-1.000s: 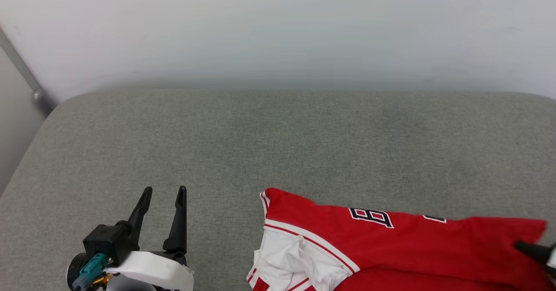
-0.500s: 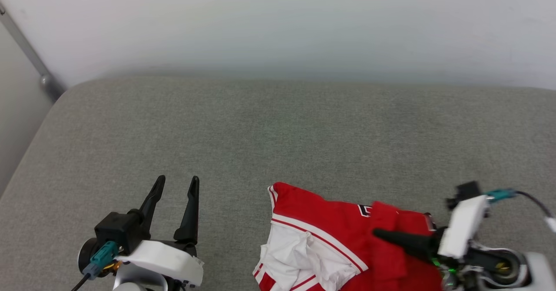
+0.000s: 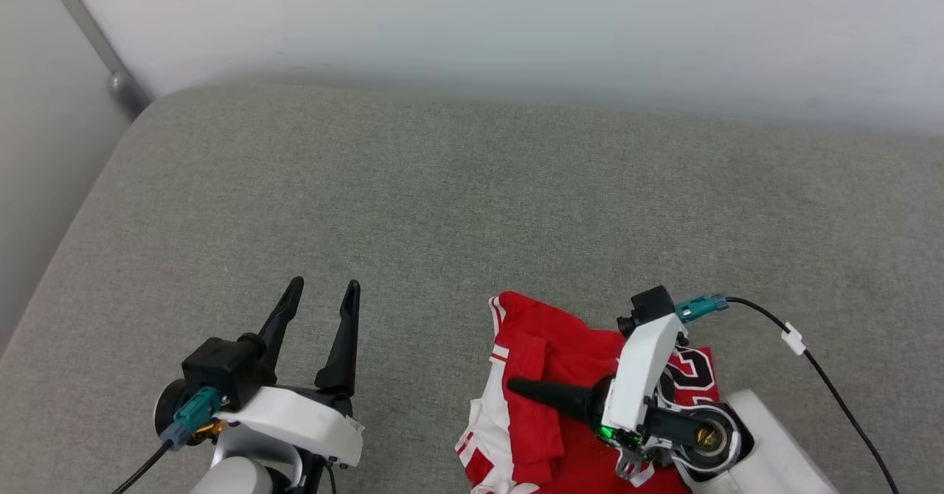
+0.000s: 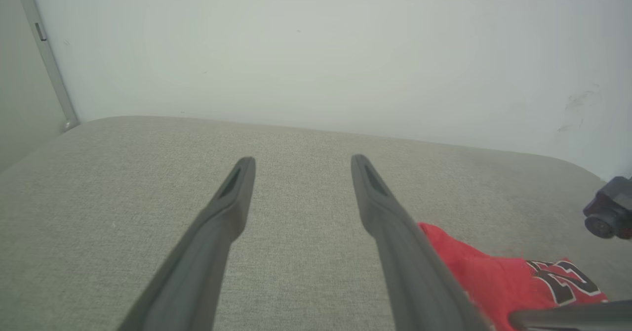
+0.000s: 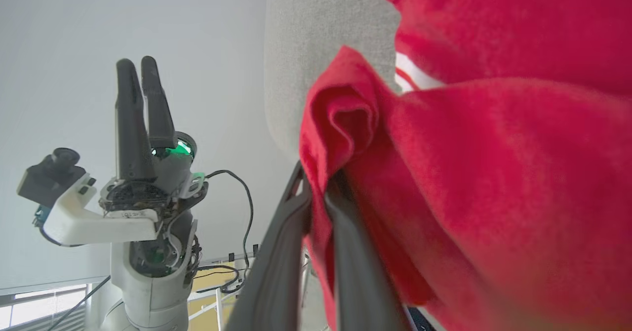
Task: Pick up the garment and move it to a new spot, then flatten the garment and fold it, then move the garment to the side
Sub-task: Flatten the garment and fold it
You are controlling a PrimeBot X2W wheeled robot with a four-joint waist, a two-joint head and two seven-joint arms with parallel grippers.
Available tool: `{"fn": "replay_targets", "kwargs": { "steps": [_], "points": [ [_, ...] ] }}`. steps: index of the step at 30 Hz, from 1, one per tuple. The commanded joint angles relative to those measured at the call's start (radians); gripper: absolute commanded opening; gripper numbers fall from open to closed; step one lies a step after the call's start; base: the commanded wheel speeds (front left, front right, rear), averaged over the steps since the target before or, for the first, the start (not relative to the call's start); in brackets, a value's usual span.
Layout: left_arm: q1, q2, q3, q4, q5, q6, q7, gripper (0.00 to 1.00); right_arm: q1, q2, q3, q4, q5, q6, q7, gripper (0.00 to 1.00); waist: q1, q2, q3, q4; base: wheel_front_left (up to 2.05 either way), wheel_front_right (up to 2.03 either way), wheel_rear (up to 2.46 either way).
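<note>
Red jersey cloth is pinched between the closed fingers of the right gripper (image 3: 516, 387) at the near right, where the fingers are pointed leftward. The garment (image 3: 560, 339) is seen bunched in a heap around them on the grey cushion (image 3: 472, 206), with white striped trim along its left edge and part of the black print showing at its right. At the near left, the left gripper (image 3: 324, 285) is held with fingers spread wide, well apart from the garment. Farther back, bare cushion is met by a pale wall (image 3: 516, 29).

Red garment (image 3: 560, 376), white trim, bunched, folded over itself on grey cushion (image 3: 442, 199).
</note>
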Motion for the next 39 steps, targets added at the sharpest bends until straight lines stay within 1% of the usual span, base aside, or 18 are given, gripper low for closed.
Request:
{"fn": "replay_targets", "kwargs": {
  "steps": [1,2,5,8,9,13,14,15,18,22,25,28,30,34,39],
  "points": [
    [-0.011,-0.004,0.002,0.006,0.003,-0.006,-0.006,1.00,-0.024,0.001,0.020,0.026,-0.029,0.000,-0.039,0.49,-0.0001,0.0000,0.007,0.004,0.00,0.00,0.00],
    [-0.011,-0.005,0.003,0.009,0.003,-0.006,-0.007,1.00,-0.033,0.001,0.031,0.038,-0.033,0.000,-0.060,1.00,-0.0001,0.0000,0.009,0.004,0.00,0.00,0.00],
    [-0.008,-0.007,0.007,0.015,0.002,-0.007,-0.009,1.00,-0.047,0.001,0.062,0.049,-0.036,0.000,-0.080,1.00,-0.0001,0.0000,0.011,-0.001,0.00,0.00,0.00],
    [-0.004,-0.013,0.009,0.027,0.006,-0.009,-0.010,1.00,-0.080,-0.031,0.106,0.048,-0.096,0.000,-0.122,1.00,-0.0001,0.0000,0.005,-0.013,0.00,0.00,0.00],
    [-0.004,-0.013,0.009,0.027,0.006,-0.009,-0.010,1.00,-0.080,-0.031,0.106,0.048,-0.096,0.000,-0.122,1.00,-0.0001,0.0000,0.005,-0.013,0.00,0.00,0.00],
    [-0.003,-0.018,0.012,0.036,0.010,-0.009,-0.011,1.00,-0.099,-0.124,0.151,-0.015,-0.253,0.000,-0.267,1.00,-0.0001,0.0000,-0.013,-0.033,0.00,0.00,0.00],
    [0.005,-0.018,0.014,0.038,0.010,-0.004,-0.012,1.00,-0.088,-0.180,0.147,-0.008,-0.363,0.000,-0.351,1.00,-0.0001,0.0000,-0.022,-0.044,0.00,0.00,0.00],
    [0.008,-0.017,0.017,0.039,0.009,-0.002,-0.012,1.00,-0.081,-0.199,0.136,-0.003,-0.417,0.000,-0.391,1.00,-0.0001,0.0000,-0.026,-0.049,0.00,0.00,0.00],
    [0.027,-0.011,0.030,0.043,0.005,0.004,-0.014,1.00,-0.045,-0.242,0.080,0.009,-0.565,0.000,-0.490,1.00,-0.0001,0.0000,-0.041,-0.070,0.00,0.00,0.00],
    [0.054,-0.005,0.050,0.046,0.003,0.020,-0.015,1.00,0.023,-0.281,-0.041,-0.017,-0.734,0.000,-0.590,1.00,-0.0001,0.0000,-0.059,-0.093,0.00,0.00,0.00],
    [0.078,-0.001,0.064,0.047,0.007,0.036,-0.015,1.00,0.090,-0.279,-0.152,-0.079,-0.850,0.000,-0.675,1.00,-0.0001,0.0000,-0.073,-0.108,0.00,0.00,0.00],
    [0.098,0.004,0.074,0.047,0.011,0.047,-0.016,1.00,0.174,-0.245,-0.250,-0.166,-0.938,0.000,-0.742,1.00,-0.0001,0.0000,-0.087,-0.119,0.00,0.00,0.00],
    [0.109,0.006,0.080,0.046,0.011,0.054,-0.016,1.00,0.222,-0.220,-0.298,-0.237,-0.987,0.000,-0.777,1.00,-0.0001,0.0000,-0.093,-0.125,0.00,0.00,0.00],
    [0.128,0.008,0.089,0.047,0.014,0.061,-0.016,1.00,0.320,-0.160,-0.351,-0.376,-1.052,0.000,-0.816,1.00,-0.0001,0.0000,-0.103,-0.131,0.00,0.00,0.00],
    [0.139,0.010,0.092,0.050,0.021,0.059,-0.017,1.00,0.418,-0.105,-0.375,-0.498,-1.091,0.000,-0.796,1.00,-0.0001,0.0000,-0.109,-0.133,0.00,0.00,0.00]
  ]
}}
